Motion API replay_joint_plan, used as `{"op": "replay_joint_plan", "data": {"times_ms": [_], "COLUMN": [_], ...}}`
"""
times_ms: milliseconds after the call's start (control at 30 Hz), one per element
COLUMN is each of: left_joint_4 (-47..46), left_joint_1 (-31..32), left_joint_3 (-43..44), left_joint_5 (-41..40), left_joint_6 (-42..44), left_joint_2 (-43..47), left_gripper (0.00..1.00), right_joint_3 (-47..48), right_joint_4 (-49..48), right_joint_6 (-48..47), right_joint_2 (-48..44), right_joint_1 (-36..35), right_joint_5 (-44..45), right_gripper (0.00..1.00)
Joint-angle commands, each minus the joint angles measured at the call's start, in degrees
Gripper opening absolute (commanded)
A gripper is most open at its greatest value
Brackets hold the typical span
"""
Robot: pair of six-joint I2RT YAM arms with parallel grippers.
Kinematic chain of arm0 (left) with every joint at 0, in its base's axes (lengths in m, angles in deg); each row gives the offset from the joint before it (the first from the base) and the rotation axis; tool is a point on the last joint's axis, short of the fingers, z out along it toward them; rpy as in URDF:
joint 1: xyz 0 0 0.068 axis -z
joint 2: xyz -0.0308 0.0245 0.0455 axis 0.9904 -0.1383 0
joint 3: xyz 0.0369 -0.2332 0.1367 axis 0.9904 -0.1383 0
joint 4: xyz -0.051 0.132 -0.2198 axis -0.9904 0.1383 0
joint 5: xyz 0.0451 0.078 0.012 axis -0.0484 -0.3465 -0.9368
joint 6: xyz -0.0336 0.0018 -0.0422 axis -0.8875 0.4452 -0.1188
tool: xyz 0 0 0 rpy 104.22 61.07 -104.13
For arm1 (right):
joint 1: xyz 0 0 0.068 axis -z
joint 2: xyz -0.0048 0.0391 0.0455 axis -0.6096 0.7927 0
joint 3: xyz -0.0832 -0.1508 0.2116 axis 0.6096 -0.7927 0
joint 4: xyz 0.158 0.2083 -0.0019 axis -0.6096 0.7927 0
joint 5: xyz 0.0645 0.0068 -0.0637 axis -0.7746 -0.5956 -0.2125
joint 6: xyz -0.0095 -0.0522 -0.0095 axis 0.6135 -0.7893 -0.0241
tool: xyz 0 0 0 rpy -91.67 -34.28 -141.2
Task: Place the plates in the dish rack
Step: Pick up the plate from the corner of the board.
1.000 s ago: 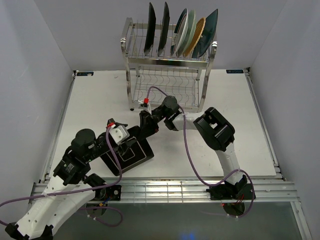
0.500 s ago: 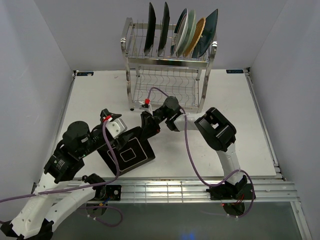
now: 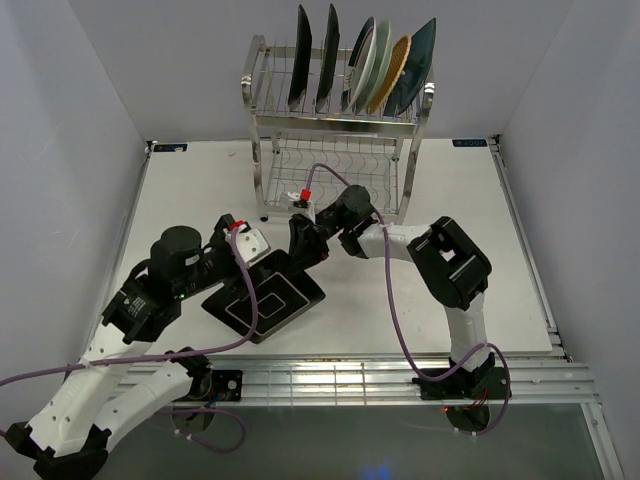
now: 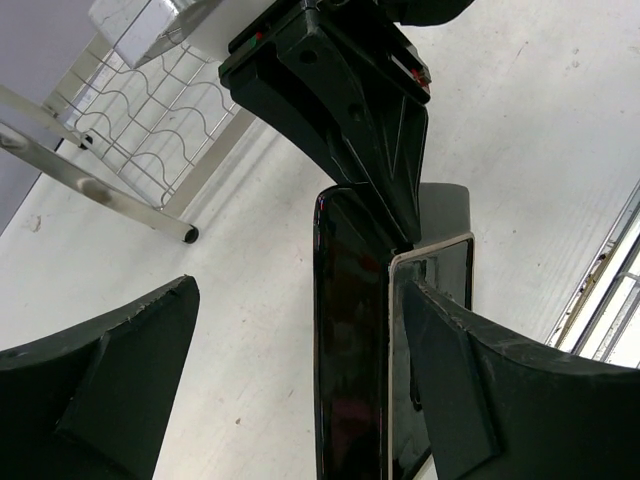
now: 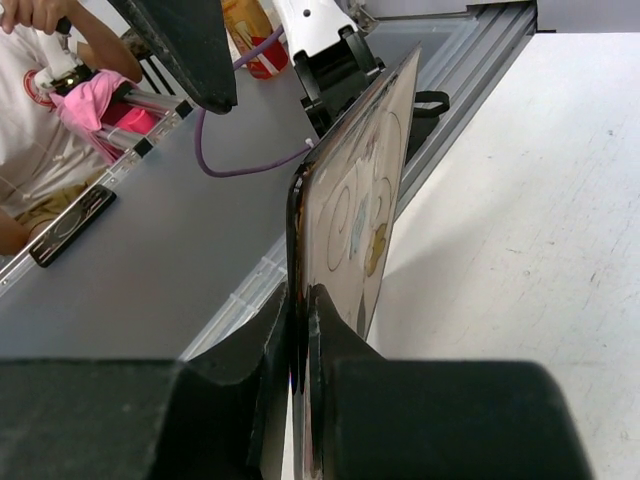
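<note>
1. Now the left jaws are wide open and still widening a little. In the left wrist view they flank the rectangular plate, glossy black on its back and cream floral on its face, without touching it.
2. The right jaws stay clenched on that plate's far rim, so the right arm alone carries it.
3. The plate sits tilted, low over the white desk, just before the tall steel wire dish rack. Whether its near corner rests there cannot be told.
4. The hand-over is still to come. This plate must still join the six plates standing on edge in the upper tier.
</note>
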Motion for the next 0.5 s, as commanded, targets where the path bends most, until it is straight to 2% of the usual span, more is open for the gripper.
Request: {"op": "replay_joint_plan", "data": {"times_ms": [0,467], "left_joint_4": [1.02,3.13], "left_joint_1": [0.15,0.15], "left_joint_3": [3.01,4.77], "left_joint_5": [0.01,0.54], "left_joint_6": [0.36,0.01], "left_joint_2": [-0.07,-1.22], "left_gripper": [0.93,0.94], "right_joint_3": [4.84,13.89], "right_joint_4": [-34.55,-34.63], "right_joint_6": [2.33,9.35], "right_joint_2": [-4.71,-5.69], "right_joint_1": [0.85,4.81], "right_joint_5": [-6.09,-8.73], "right_gripper": [0.08,0.08]}}
